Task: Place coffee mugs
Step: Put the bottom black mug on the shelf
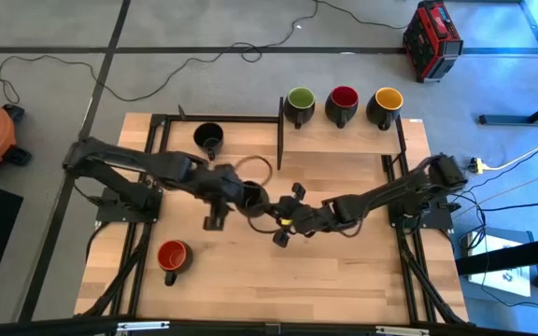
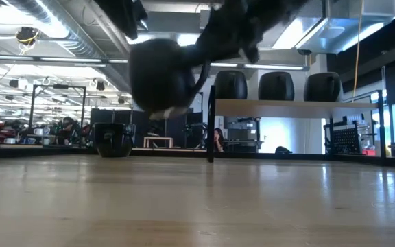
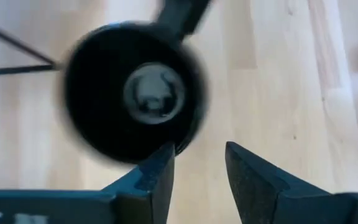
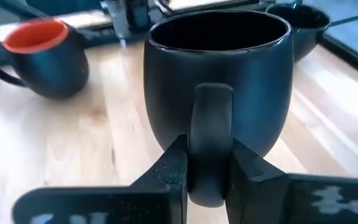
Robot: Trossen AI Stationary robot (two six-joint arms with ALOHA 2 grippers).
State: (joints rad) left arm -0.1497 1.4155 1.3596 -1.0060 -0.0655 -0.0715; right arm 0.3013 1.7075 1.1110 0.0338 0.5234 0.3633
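Counting 3 mugs on the shelf (image 1: 344, 131): green mug (image 1: 300, 105), red mug (image 1: 343, 105), yellow mug (image 1: 386, 106); 3 left, namely black-lined mug (image 1: 208, 139) and red-lined mug (image 1: 172, 259) on the surface (image 1: 344, 271), plus black mug (image 4: 219, 81) aloft mid-surface. Reaching inward from both sides: right pincer (image 4: 207, 171) clenched on that mug's handle, left pincer (image 3: 197, 168) released beside its rim.

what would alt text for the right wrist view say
The right gripper is shut on the handle of a black mug held upright above the wooden table. Behind it, a red-lined mug stands on the table on one side, and part of another dark mug shows on the other.
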